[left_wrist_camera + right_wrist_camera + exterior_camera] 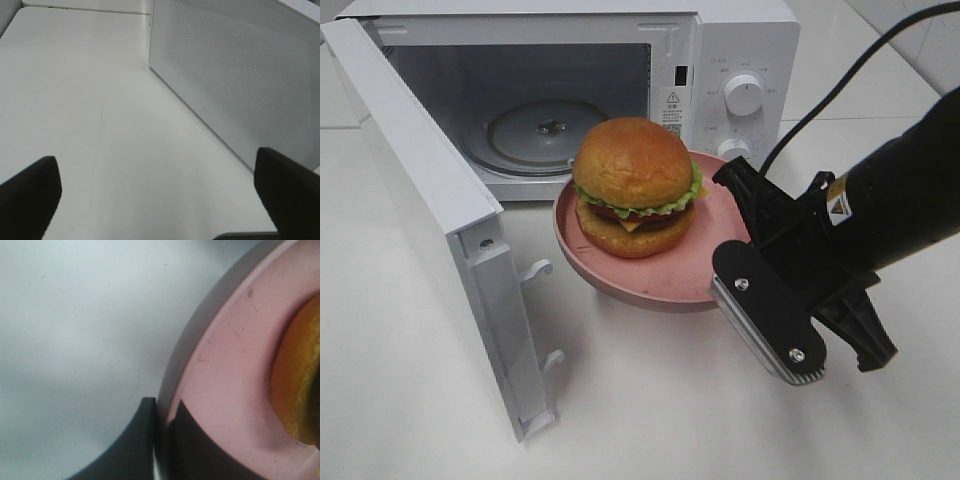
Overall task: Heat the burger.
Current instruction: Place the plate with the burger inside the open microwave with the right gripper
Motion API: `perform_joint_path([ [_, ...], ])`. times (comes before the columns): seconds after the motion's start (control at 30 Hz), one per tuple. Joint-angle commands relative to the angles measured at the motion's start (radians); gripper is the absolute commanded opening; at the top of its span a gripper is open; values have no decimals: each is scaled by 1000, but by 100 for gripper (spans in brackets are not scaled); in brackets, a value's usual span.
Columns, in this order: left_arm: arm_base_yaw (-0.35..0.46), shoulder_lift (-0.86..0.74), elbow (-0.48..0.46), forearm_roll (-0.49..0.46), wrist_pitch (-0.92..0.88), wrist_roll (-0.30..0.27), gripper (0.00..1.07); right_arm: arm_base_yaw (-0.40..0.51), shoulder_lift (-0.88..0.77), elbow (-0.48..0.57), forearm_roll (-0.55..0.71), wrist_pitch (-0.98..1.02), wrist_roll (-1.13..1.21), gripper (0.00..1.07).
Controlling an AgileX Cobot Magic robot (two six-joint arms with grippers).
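One rim pinch is all we have: right gripper [161, 415] clamped on the plate [665, 272], burger [635, 185] atop, before the open microwave [745, 45]; a tilt could slide it off. Our left gripper [155, 187] gapes, empty.

We are looking at white tabletop [650, 400] filling lower half of high view, smooth, slightly glossy. We are seeing soft, diffuse light falling from above, shadows staying pale. In left wrist view we are noticing faint hairline mark [100, 135] running down centre-left, and seam [85, 9] crossing top edge.
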Motion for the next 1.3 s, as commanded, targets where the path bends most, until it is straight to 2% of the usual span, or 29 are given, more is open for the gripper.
perform_joint_path([
  [0.03,-1,-6,2,-2,-15,-1,100,-1,49,-80,-32,-57,27,0],
  [0.23,-1,-6,2,-2,-15,-1,100,-1,132,-174,-35,-53,27,0],
  [0.33,-1,-6,2,-2,-15,-1,100,-1,145,-187,-35,-49,27,0],
  [0.5,-1,-6,2,-2,-15,-1,100,-1,230,-283,-52,-17,26,0],
  [0.6,-1,-6,2,-2,-15,-1,100,-1,241,-299,-53,-14,26,0],
  [0.67,-1,-6,2,-2,-15,-1,100,2,283,-356,-53,-4,26,0],
  [1.3,-1,-6,2,-2,-15,-1,100,2,424,-553,-54,16,20,0],
])
